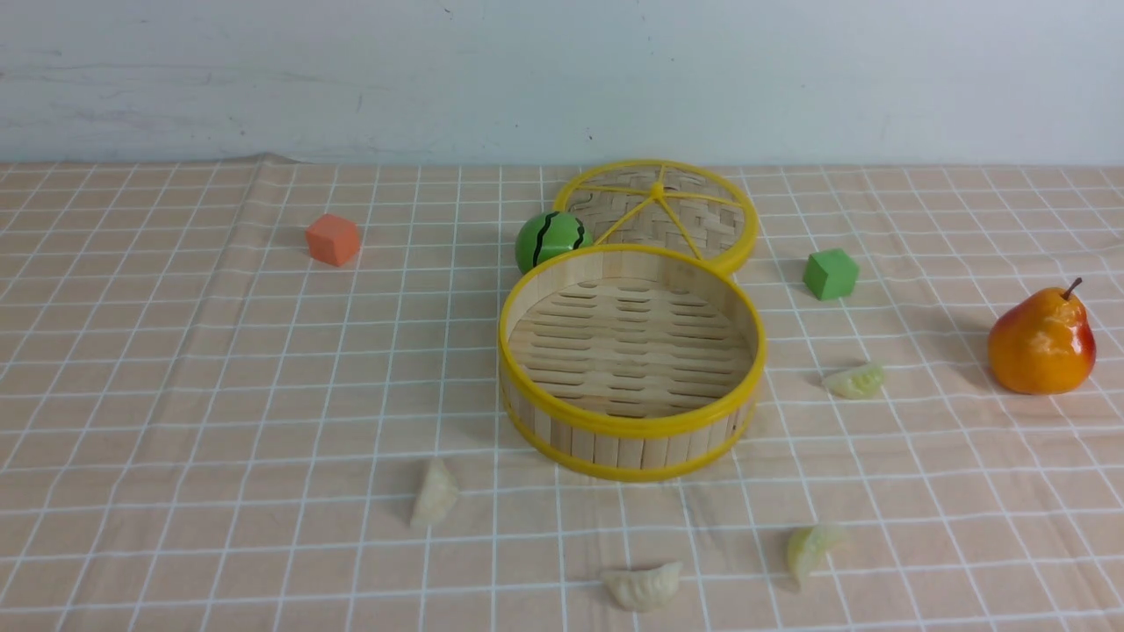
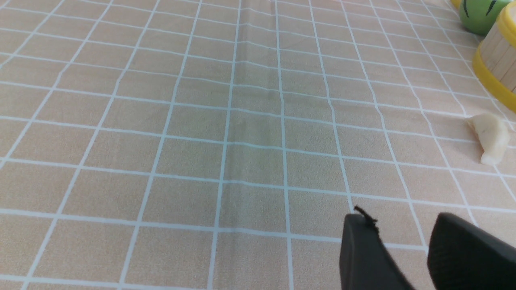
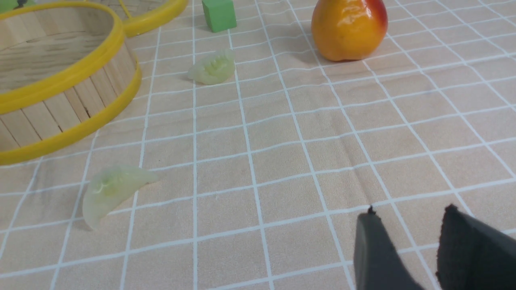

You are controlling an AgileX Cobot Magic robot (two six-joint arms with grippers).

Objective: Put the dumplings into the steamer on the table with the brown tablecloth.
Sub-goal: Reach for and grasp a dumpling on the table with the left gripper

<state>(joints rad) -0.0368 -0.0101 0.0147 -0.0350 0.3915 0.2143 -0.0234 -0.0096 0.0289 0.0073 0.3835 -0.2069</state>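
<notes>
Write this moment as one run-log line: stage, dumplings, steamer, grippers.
stage: nothing picked yet | dumplings: four on tablecloth | steamer: empty, lid behind | left gripper: open, empty | right gripper: open, empty

Steamer (image 1: 632, 427) hiding the near edge of the lid (image 1: 667, 219) and part of the watermelon ball (image 1: 549, 239), pear (image 3: 348, 28) being cropped at its top in the right wrist view

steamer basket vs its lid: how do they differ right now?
The steamer has a tall upright-slat wall; the lid is flat. The steamer's floor is parallel slats; the lid is woven, with yellow spokes. The steamer sits in front and hides part of the lid behind it. Both are round and yellow-rimmed.
</notes>
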